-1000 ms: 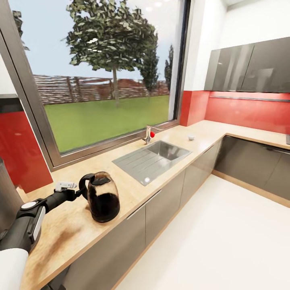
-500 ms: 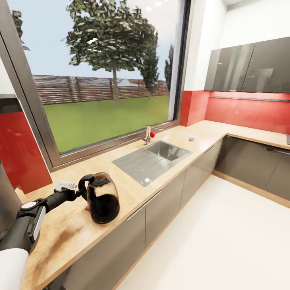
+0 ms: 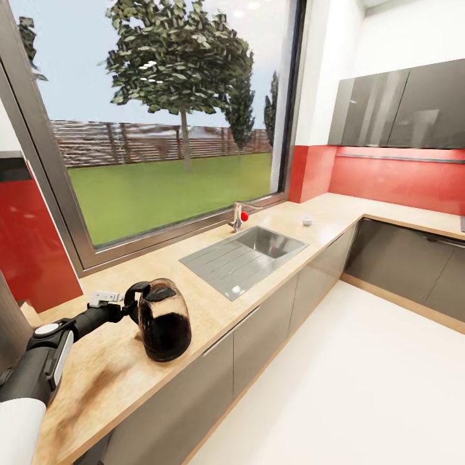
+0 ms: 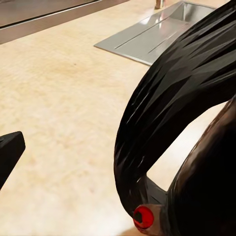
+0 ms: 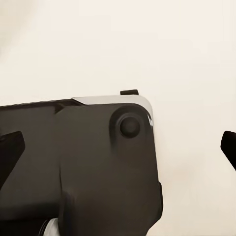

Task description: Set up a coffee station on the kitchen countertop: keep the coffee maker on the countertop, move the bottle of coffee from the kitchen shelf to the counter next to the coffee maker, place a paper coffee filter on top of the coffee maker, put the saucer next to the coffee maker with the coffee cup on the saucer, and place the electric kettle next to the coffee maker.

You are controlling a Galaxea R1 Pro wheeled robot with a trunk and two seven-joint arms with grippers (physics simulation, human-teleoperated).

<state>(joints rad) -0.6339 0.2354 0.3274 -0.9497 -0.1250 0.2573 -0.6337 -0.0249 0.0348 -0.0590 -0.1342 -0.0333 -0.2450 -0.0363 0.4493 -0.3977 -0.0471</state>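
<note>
**Kettle held by its handle at the tabletop**

The kettle (image 3: 164, 321), dark and glossy, stands upright on the wooden tabletop (image 3: 213, 303), near its front edge, with its looped handle turned toward the robot's left arm. The left pincer (image 3: 126, 310) sits at that handle, reaching in from the left side of the head view, and appears to be closed on it. In the left wrist view the black handle (image 4: 177, 98) curves close across the picture, one dark fingertip (image 4: 9, 152) shows at the edge, and a small red button (image 4: 143, 216) sits at the handle's base. Whether the kettle's base rests on the tabletop or hangs just above it I cannot tell.

Farther along the tabletop lies a steel sink (image 3: 244, 255) with a drainboard, a tap (image 3: 237, 216) with a red knob behind it, below the large window (image 3: 161, 116). A small white thing (image 3: 307, 221) lies on the tabletop beyond the sink, too small to name. Grey cabinets (image 3: 400, 106) hang over the red wall at the right.

The right wrist view shows two dark fingertips, one at each side edge (image 5: 10, 147), spread wide apart with nothing between them, over a dark robot part (image 5: 88, 162) and a pale floor.
</note>
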